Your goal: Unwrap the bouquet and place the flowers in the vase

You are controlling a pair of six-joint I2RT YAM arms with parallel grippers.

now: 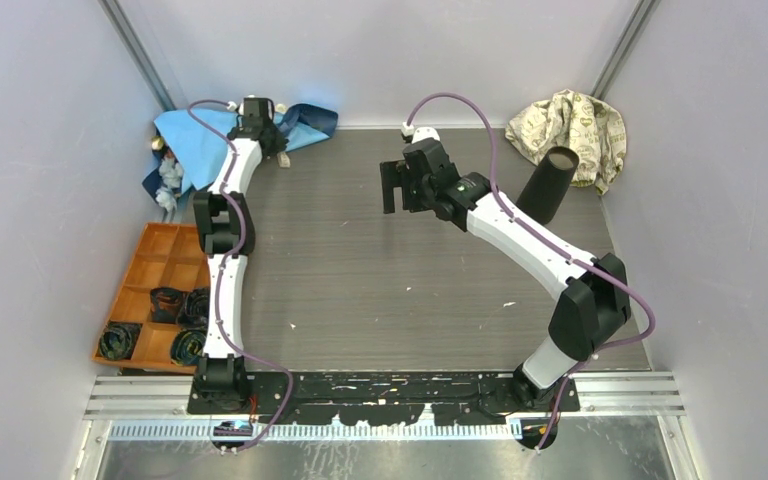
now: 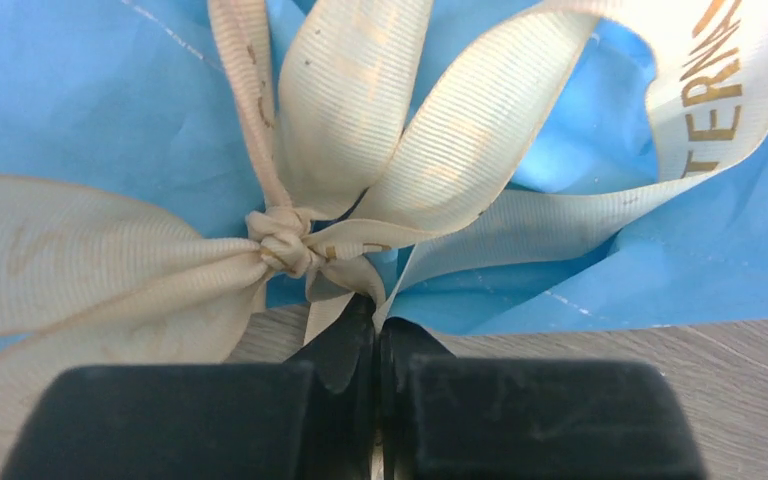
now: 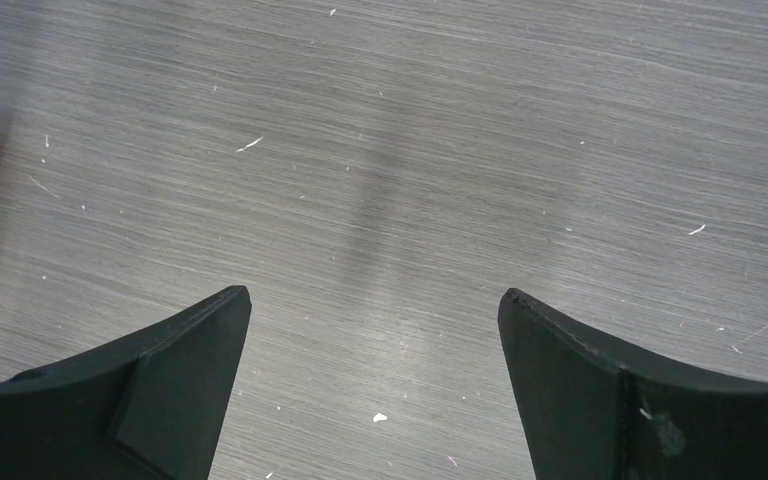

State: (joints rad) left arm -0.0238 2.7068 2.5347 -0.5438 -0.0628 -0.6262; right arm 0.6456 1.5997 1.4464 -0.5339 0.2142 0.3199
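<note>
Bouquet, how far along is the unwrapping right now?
Nothing finished: the knot in the cream ribbon is tied and the blue paper wraps the flowers. In hand: the left gripper is shut on a ribbon tail below the knot; the right gripper hangs open over the table. Left: untie, unwrap, move flowers to the black vase.
</note>
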